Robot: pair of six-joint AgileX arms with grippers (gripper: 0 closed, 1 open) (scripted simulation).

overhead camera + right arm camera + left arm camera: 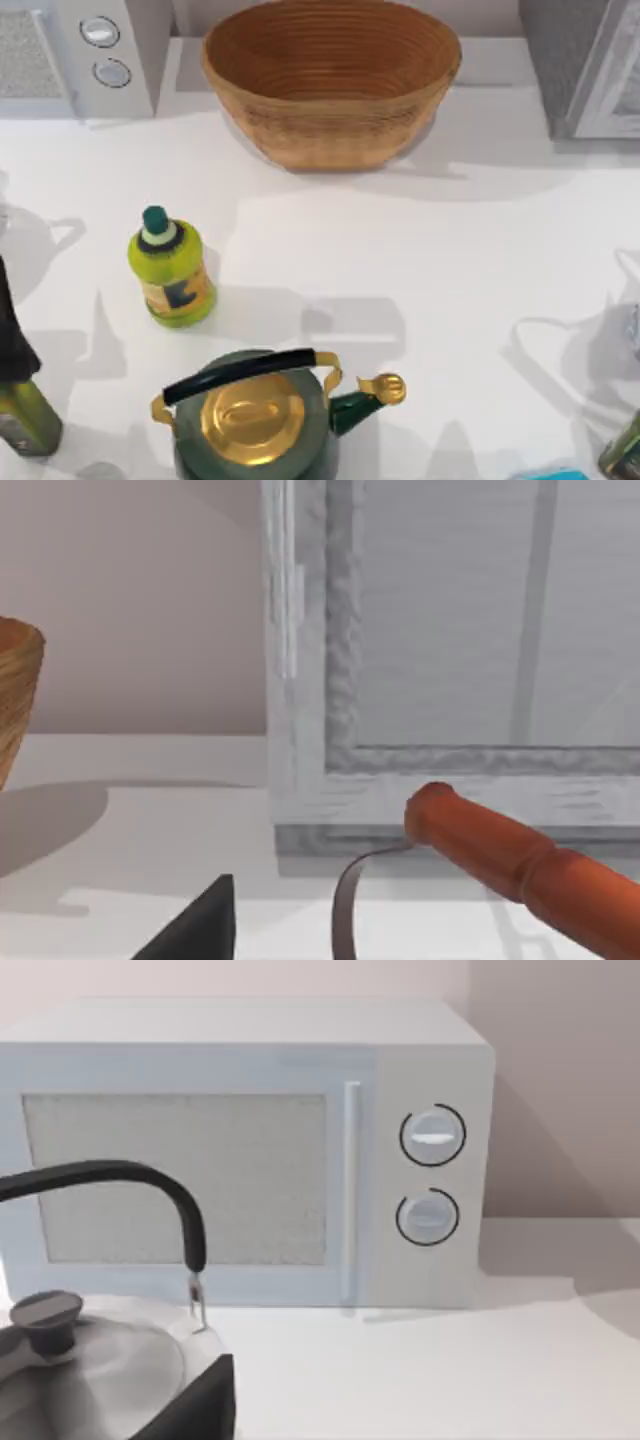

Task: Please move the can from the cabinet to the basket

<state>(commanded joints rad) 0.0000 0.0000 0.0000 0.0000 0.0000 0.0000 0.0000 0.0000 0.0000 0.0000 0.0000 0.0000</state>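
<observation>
Here, cabinet (585, 65) cut off by the frame edge, door shut.
Basket (330, 75) sits between it and the microwave (85, 55); either gripper's finger spread cannot be told.

Bright, even light falls on the white table (480, 250), where soft grey shadows lie; the views are slightly soft.

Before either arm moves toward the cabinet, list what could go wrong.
1. The cabinet door looks shut and no can shows, so it likely has to be opened first; a blind reach could strike the door.
2. An orange-handled tool lies right in front of the cabinet, so the right arm may knock it.
3. The green kettle and yellow-green bottle stand in front of the basket and could be clipped on the way.
</observation>
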